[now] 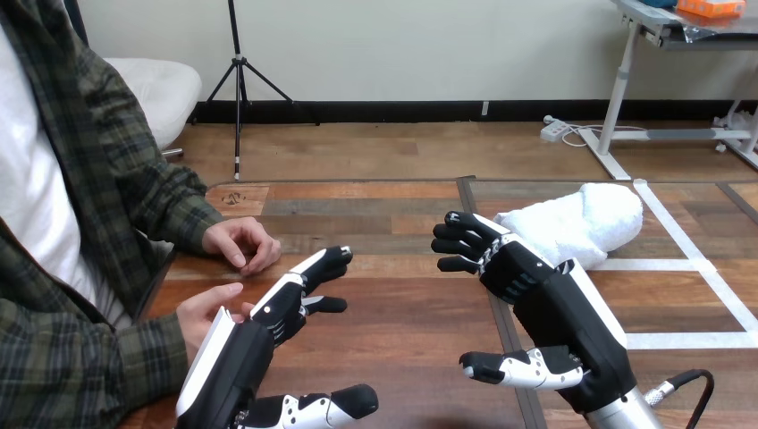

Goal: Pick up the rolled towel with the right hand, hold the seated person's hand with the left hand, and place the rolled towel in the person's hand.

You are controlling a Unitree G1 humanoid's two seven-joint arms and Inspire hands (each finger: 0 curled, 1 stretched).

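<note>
Taking in the wooden table (pixel 402 322) first, with white tape lines (pixel 652 264) running under and below the rolled towel (pixel 576 223). Lying untouched, long axis slanting from lower left up to upper right. Hovering just off the towel's lower-left end with the right hand (pixel 536 299), fingers loosely bent and spread, gripping nothing; the tips are not touching the cloth. Hanging well left of the towel with the left hand (pixel 259 331), fingers relaxed and empty, clearly the farther one. Noting farther left the person's upper hand (pixel 240 243) and the person's lower hand (pixel 207 313), the latter just beside the left hand, contact unclear. Probably calling for a short move up and right, then closing across the roll.
</note>
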